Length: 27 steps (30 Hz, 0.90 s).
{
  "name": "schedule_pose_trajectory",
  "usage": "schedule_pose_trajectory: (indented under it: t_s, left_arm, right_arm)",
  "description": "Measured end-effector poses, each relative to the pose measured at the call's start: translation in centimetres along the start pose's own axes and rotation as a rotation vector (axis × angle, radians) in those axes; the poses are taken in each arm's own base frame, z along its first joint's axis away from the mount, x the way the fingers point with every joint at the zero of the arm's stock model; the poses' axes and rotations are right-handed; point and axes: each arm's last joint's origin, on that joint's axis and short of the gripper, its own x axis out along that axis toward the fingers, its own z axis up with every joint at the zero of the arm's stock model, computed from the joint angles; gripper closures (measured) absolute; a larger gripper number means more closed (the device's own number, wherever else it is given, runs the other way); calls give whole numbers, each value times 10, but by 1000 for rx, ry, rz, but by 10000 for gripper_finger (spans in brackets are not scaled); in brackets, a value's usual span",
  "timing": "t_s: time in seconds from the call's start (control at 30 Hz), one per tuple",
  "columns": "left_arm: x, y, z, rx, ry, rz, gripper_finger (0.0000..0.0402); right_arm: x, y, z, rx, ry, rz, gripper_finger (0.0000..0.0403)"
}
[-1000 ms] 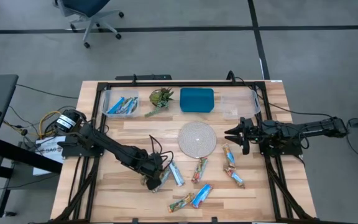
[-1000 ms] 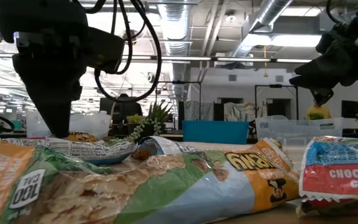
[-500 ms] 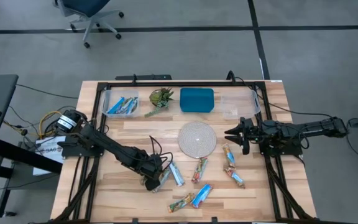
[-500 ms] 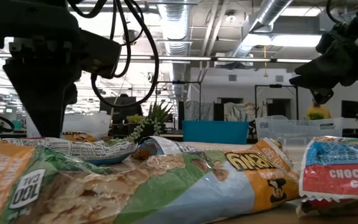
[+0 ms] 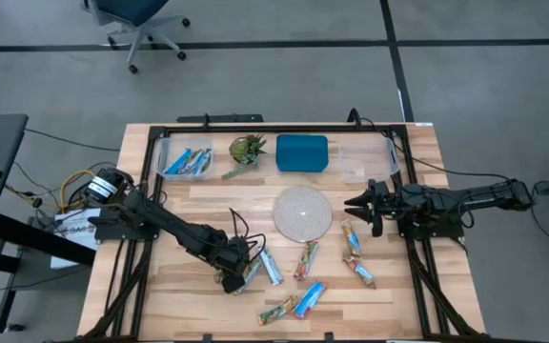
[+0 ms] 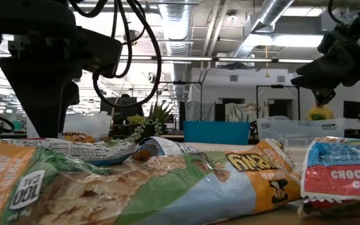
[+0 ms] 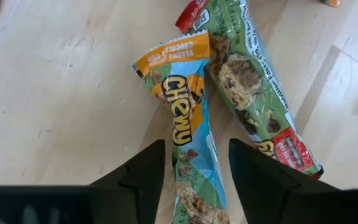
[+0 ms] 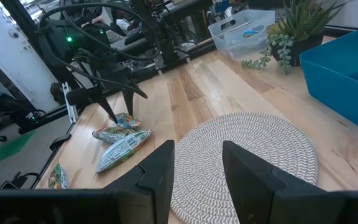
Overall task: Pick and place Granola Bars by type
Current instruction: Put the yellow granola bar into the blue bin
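8 loose granola bars, 3 bins

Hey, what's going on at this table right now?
A two-armed robot is sorting granola bars by type. The left gripper is open and lowered over a blue-and-orange Chewy bar, one finger on each side of it, with a green bar lying right beside. The right gripper hovers open near the woven mat, waiting. A clear bin at the back left already holds some blue bars; several more bars lie loose on the wooden table.
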Motion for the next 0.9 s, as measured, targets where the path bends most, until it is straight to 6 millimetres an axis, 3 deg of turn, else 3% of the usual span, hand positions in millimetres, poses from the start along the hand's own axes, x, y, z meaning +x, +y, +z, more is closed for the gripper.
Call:
schedule_pose_trajectory:
  t_s: [0.6, 0.9]
  left_arm:
    - [10, 2, -2, 17, 32, 29, 220]
    - [10, 3, -3, 17, 52, 29, 288]
  right_arm:
    - [0, 0, 1, 1, -5, 2, 275]
    - [0, 0, 1, 0, -5, 2, 275]
